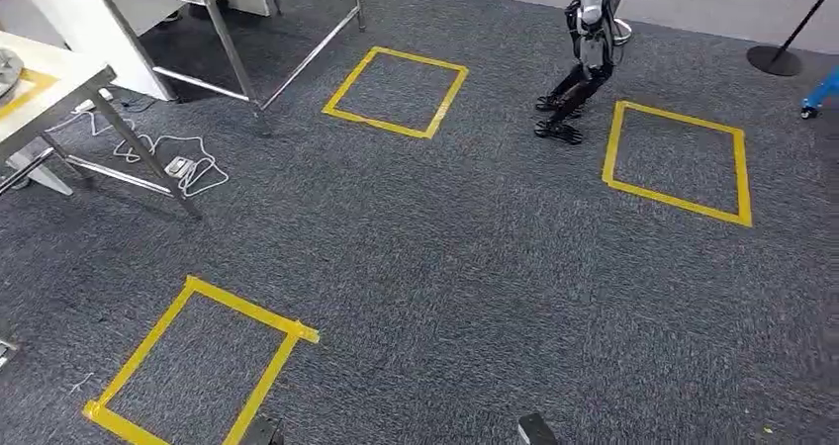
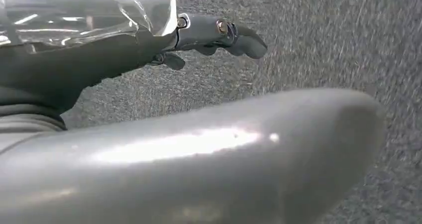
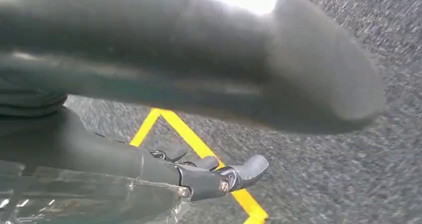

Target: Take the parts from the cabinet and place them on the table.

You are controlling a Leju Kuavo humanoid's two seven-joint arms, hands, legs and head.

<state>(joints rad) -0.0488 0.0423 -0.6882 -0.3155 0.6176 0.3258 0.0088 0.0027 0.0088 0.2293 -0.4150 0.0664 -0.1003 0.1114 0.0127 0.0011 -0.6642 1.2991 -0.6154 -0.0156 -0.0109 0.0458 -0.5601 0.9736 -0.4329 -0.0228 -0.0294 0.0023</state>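
Observation:
My left hand hangs over grey carpet. Its thick thumb and dark fingers are stretched out and apart, with nothing between them. A clear plastic sheet lies along the fingers' far side. My right hand hangs the same way over a yellow tape line, fingers straight, thumb apart, clear plastic beside the fingers. In the head view a white-topped table with steel legs stands at the far left.
A second steel table stands at the back left, with white cables on the floor between them. Three yellow tape squares mark the carpet. Another robot's legs stand at the back, and a round black stand base lies at the back right.

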